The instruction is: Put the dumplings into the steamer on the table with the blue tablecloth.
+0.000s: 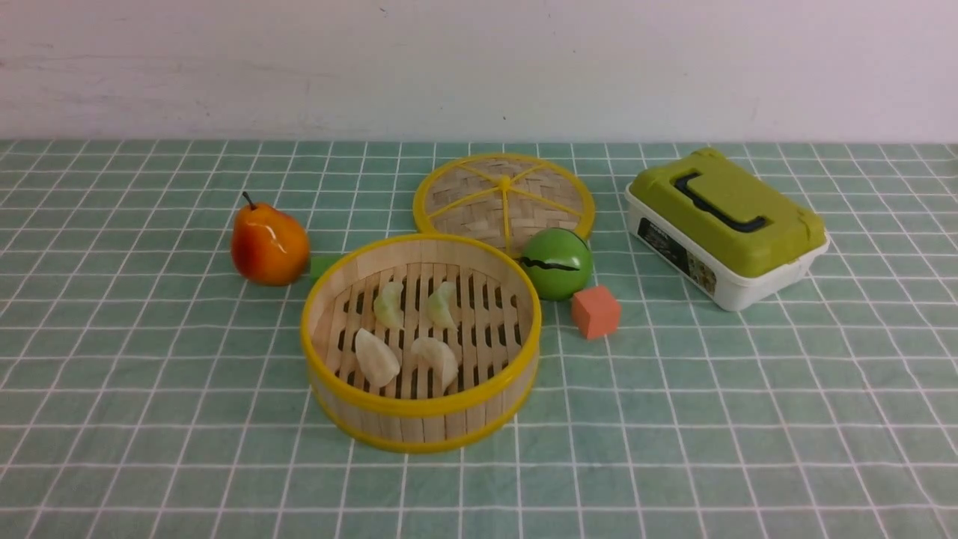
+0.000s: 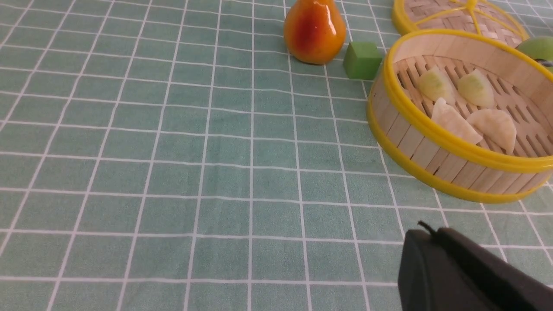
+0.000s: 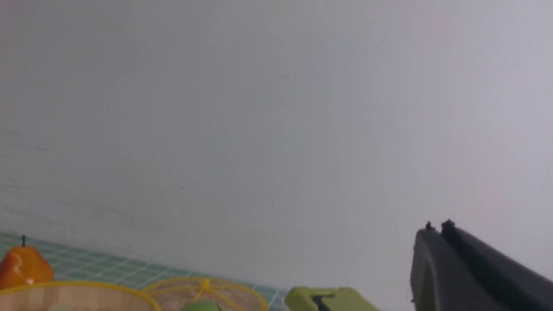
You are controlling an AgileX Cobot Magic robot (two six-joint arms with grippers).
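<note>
Left gripper (image 2: 425, 235): jaws pressed together, nothing between them, hanging over bare cloth short of the steamer (image 2: 432, 129). Right gripper (image 3: 436, 231): both tips side by side with no gap, also empty. Its camera sees mostly wall (image 3: 259, 108), with only the tops of the objects at the frame edge. Neither arm shows in the front view.

Surface: table (image 1: 748, 419) under a teal tablecloth (image 1: 150, 374) with a thin white grid, lying flat. Plain whitish wall behind, faintly scuffed.

All four dumplings (image 1: 376, 358) are inside the steamer, on the slatted bottom and well inside the yellow rim. They are small glossy crescents.
- Back pair is pale green, apart from each other, long axes running roughly near-to-far.
- Front pair is cream, close together, long axes diagonal from back-left to front-right.

The steamer stands upright near table centre.
- lid (image 1: 504, 196) lies flat just behind it
- green ball (image 1: 556, 263) with a black zigzag sits at its right-rear, against the lid's front edge
- orange cube (image 1: 596, 311) is just right of the ball
- pear (image 1: 269, 243) stands upright to the left-rear
- green cube (image 2: 362, 60) sits between pear and steamer
- green-lidded white box (image 1: 726, 224) is well to the right, set at an angle
</note>
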